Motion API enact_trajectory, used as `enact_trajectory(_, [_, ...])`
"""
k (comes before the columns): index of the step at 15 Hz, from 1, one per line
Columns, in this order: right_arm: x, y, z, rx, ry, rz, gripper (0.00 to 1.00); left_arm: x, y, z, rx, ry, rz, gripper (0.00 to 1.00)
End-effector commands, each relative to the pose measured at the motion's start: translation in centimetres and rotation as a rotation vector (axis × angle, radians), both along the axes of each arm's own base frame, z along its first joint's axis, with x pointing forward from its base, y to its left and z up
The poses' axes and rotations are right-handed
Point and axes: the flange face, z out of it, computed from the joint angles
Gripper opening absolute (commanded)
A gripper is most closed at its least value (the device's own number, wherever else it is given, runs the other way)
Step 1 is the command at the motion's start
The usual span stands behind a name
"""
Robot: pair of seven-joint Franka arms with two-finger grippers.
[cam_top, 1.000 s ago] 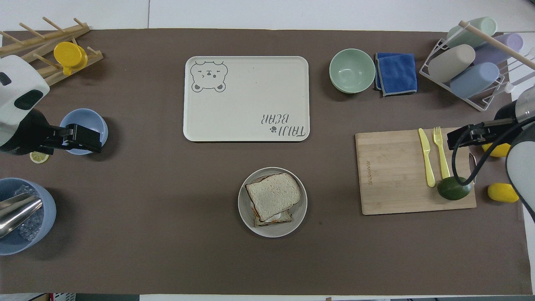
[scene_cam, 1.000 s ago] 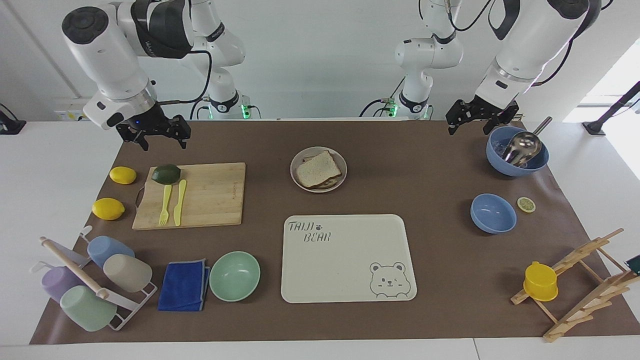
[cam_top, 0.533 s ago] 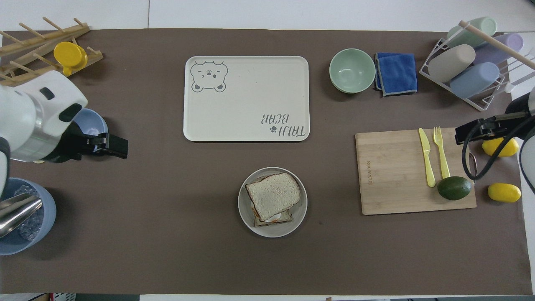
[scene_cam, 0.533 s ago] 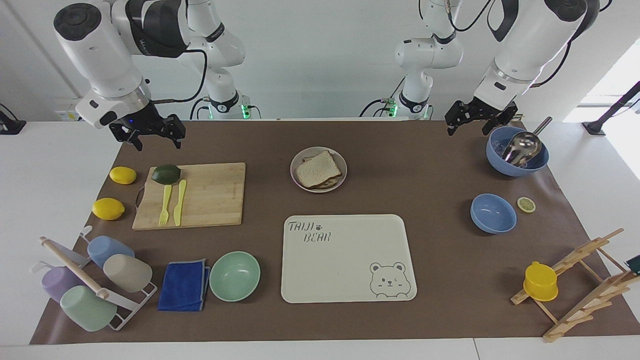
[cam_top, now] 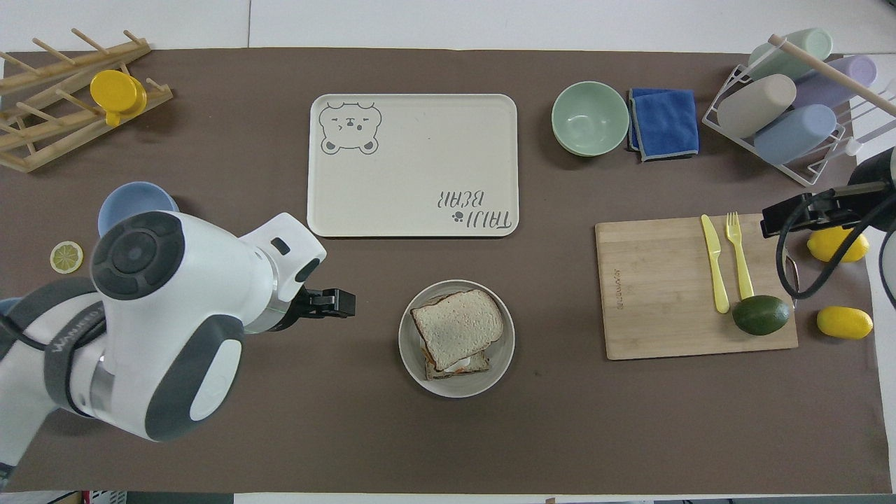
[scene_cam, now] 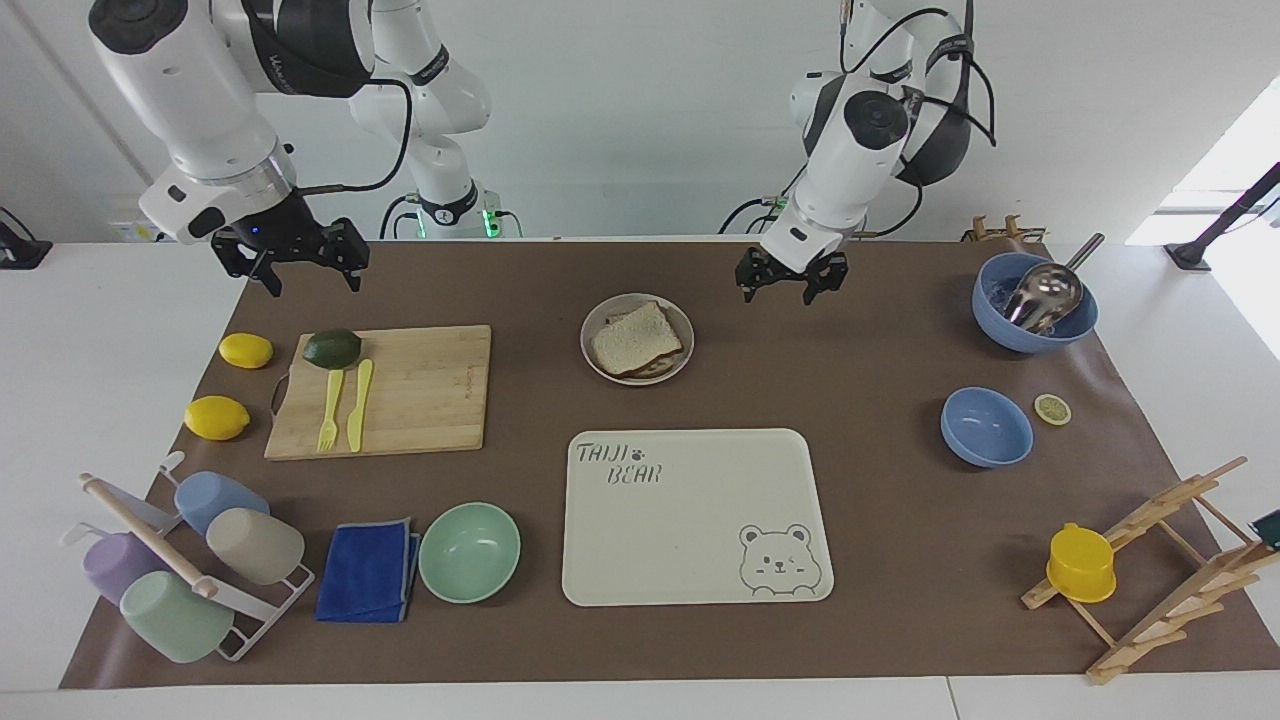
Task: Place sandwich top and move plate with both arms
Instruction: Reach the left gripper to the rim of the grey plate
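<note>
— Right, what sits nearest the robots?
— Both grippers, up in the air. The left gripper hangs over bare brown mat just beside the plate, toward the left arm's end of the worktop, jaws spread and empty. The right gripper hangs over the fork-tine end of the cutting board, jaws also apart, nothing held.
— And the sandwich top?
— Already on the sandwich, slightly askew, on the plate in the middle of the mat.
— Farther out?
— The cream bear tray, with the mint-green bowl and blue cloth beside it.
</note>
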Motion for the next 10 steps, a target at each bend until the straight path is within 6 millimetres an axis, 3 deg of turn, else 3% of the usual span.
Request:
enact_trajectory(1, [0.1, -0.6, 0.7, 0.02, -0.005, -0.016, 1.0, -3.2, -2.0, -4.5, -0.023, -0.004, 0.059, 1.0])
enact_trajectory(3, [0.2, -0.6, 0.8, 0.02, -0.012, -0.016, 1.0, -4.5, -3.6, -7.1, -0.046, 0.025, 0.104, 1.0])
enact_trajectory(5, [0.1, -0.7, 0.7, 0.018, -0.009, -0.013, 1.0, -5.3, -3.8, -8.8, -0.055, 0.007, 0.14, 0.99])
enact_trajectory(10, [-0.1, -0.9, 0.7, 0.017, -0.01, -0.023, 1.0, -7.6, -4.7, -11.1, -0.107, 0.028, 0.189, 0.9])
